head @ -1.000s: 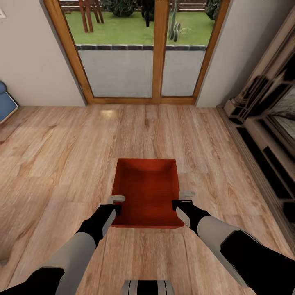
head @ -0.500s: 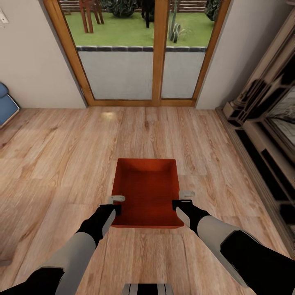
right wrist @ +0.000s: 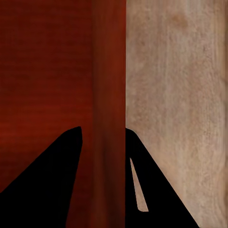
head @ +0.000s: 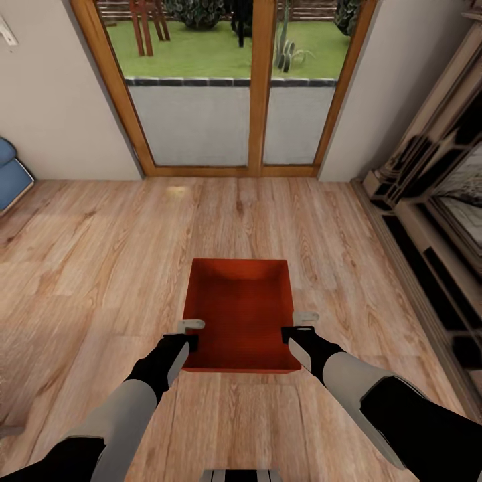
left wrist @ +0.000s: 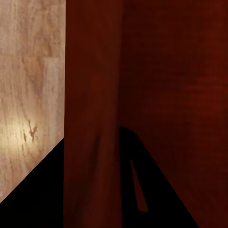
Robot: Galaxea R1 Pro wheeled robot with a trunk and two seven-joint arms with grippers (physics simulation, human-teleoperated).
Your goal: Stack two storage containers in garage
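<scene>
Storage container (head: pixel 241 311), orange-red and lidless, hangs centred just ahead of the robot above the light wood plank floor (head: pixel 100 268), with the wood-framed glass door (head: pixel 227 87) on the far wall and dark shelving (head: pixel 428 221) along the right. It looks light and thin-walled, likely to flex, so the side rims suit a two-handed hold. Left gripper (head: pixel 189 333) pinches the left wall; right gripper (head: pixel 298 323) pinches the right wall, one finger inside and one outside.
</scene>
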